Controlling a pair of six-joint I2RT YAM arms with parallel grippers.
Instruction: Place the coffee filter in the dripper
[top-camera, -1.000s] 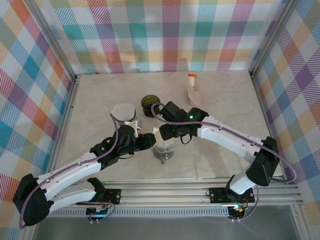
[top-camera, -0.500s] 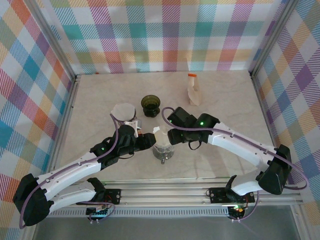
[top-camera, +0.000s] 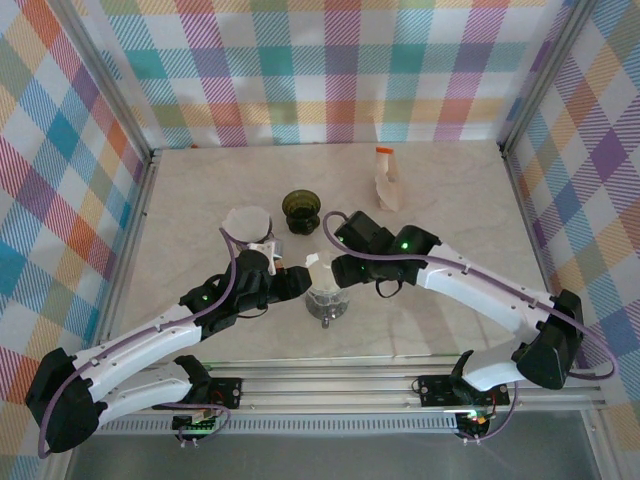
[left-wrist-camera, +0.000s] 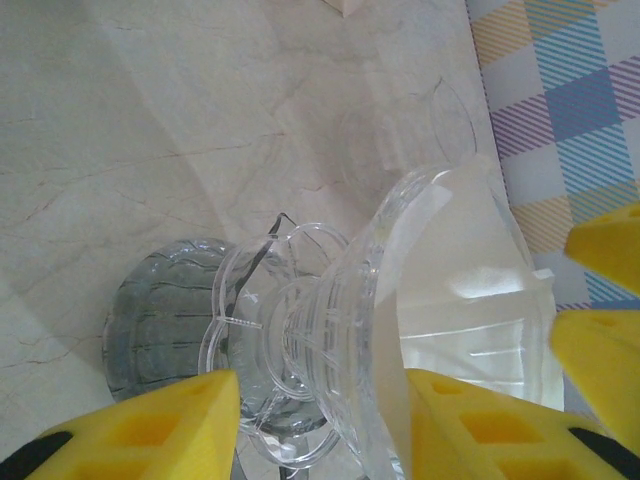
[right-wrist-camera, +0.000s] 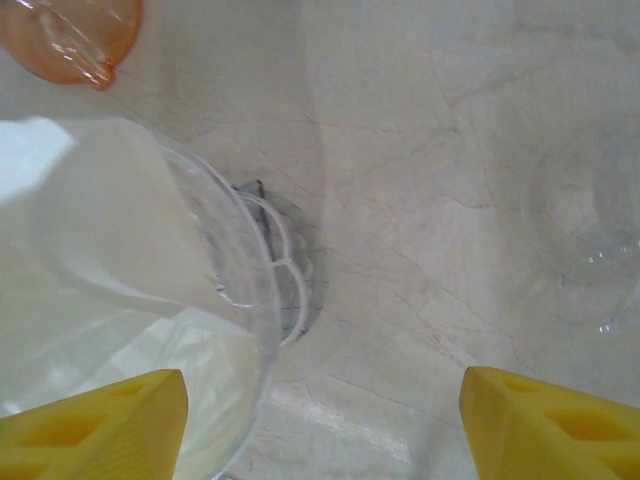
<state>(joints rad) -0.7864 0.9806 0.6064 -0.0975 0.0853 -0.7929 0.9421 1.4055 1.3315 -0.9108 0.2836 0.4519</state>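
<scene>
Entry: dripper (left-wrist-camera: 340, 300), middle of worktop (top-camera: 450, 200), clamped in my left claw (left-wrist-camera: 320, 385). I see the coffee filter (right-wrist-camera: 100, 210) lying inside it. My right claw (right-wrist-camera: 322, 385), just right, stands wide.

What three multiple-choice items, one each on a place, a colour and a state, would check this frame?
1. Where is the paper filter?
A. in the clear dripper
B. on the dark cup
C. against the back wall

2. What colour is the small cup behind the dripper?
A. orange
B. dark green
C. white

3. How does the right end effector stand?
A. shut on the filter
B. shut on the cup
C. open

Answers:
1 A: the white cone sits inside the clear rim.
2 B: it reads dark green from above.
3 C: its yellow fingers stand wide apart with nothing between them.
</scene>
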